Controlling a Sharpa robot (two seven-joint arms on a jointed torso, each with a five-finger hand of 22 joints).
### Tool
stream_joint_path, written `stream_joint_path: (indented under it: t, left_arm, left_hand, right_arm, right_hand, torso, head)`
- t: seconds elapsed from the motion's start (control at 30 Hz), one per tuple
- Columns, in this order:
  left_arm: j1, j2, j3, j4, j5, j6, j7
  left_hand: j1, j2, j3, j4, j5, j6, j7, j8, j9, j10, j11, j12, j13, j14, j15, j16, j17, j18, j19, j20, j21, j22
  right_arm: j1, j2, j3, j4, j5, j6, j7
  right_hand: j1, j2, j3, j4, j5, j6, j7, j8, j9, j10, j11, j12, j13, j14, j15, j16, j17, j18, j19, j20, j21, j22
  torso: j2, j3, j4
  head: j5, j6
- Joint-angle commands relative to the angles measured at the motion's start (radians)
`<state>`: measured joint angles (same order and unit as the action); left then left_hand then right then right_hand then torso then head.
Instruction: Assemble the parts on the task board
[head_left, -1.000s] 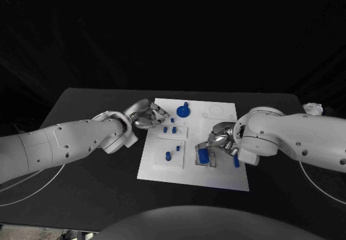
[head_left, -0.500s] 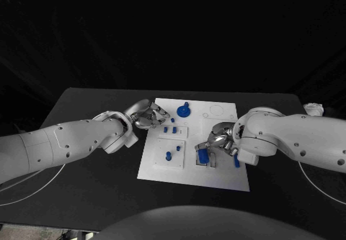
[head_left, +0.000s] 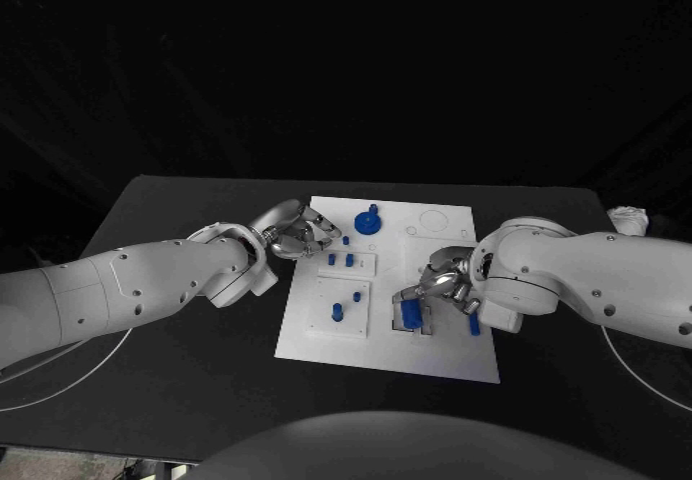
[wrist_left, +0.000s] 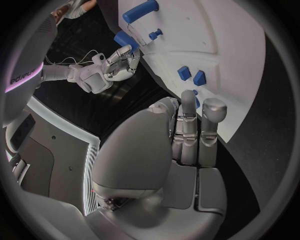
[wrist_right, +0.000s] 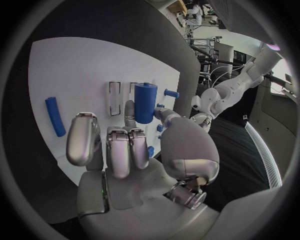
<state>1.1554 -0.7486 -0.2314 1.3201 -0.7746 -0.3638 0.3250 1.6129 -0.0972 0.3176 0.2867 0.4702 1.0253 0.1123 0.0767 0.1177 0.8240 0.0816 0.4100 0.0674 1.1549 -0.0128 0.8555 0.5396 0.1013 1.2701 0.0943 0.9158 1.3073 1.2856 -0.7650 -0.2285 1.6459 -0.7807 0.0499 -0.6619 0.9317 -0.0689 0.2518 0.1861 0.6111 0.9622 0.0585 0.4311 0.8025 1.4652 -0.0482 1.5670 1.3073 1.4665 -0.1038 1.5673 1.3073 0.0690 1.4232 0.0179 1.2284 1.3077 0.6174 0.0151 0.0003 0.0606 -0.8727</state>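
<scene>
Here the right hand (head_left: 443, 283) grasps the blue cylinder (wrist_right: 144, 102) level over the task board (head_left: 433, 345), apparently to seat it; the left hand (head_left: 299, 233) hovers partly open, holding nothing.

From above, the silver right hand (head_left: 441, 280) covers the top of the fat blue cylinder (head_left: 408, 315) at about four o'clock on the white task board (head_left: 440, 350); whether its fingers actually grip it cannot be told. The silver left hand (head_left: 299, 231) hides the board's edge at ten o'clock, and contact with the small blue peg (head_left: 346, 240) beside its fingertips is too small to judge. The white forearms run off both picture sides.
</scene>
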Motion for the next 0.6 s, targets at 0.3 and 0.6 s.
stream_joint_path:
  t: [0.3,0.6]
  left_arm:
    - [0.000,0.001,0.001,0.001,-0.002,0.019,-0.001]
    - [0.000,0.002,0.001,0.001,-0.003,0.022,-0.002]
  left_hand:
    - [0.010,-0.002,0.005,0.000,0.005,-0.002,0.004,0.003,0.001,0.007,0.004,0.005,0.001,-0.006,0.005,-0.004,-0.002,0.020,-0.007,0.003,-0.005,0.102]
    - [0.010,-0.002,0.005,0.000,0.005,-0.002,0.004,0.003,0.001,0.007,0.004,0.006,0.001,-0.006,0.005,-0.004,-0.002,0.020,-0.008,0.004,-0.006,0.102]
  right_arm:
    - [-0.018,-0.001,0.000,-0.005,-0.011,-0.002,-0.001]
    - [-0.023,-0.002,0.000,-0.007,-0.007,-0.010,0.000]
  right_hand:
    - [-0.026,0.023,0.074,-0.050,-0.023,-0.025,-0.018,-0.030,-0.018,0.106,0.016,0.004,0.263,0.092,0.014,-0.023,0.225,0.017,-0.021,0.005,-0.050,0.128]
    - [-0.059,0.026,0.047,-0.017,-0.146,-0.016,-0.013,-0.055,-0.039,0.106,0.020,0.004,0.263,0.087,0.018,-0.038,0.207,0.022,-0.025,0.009,-0.084,0.116]
  torso:
    - [0.000,-0.0001,0.0005]
    - [0.000,-0.0002,0.0005]
  head:
    - [0.001,0.000]
    - [0.002,0.000]
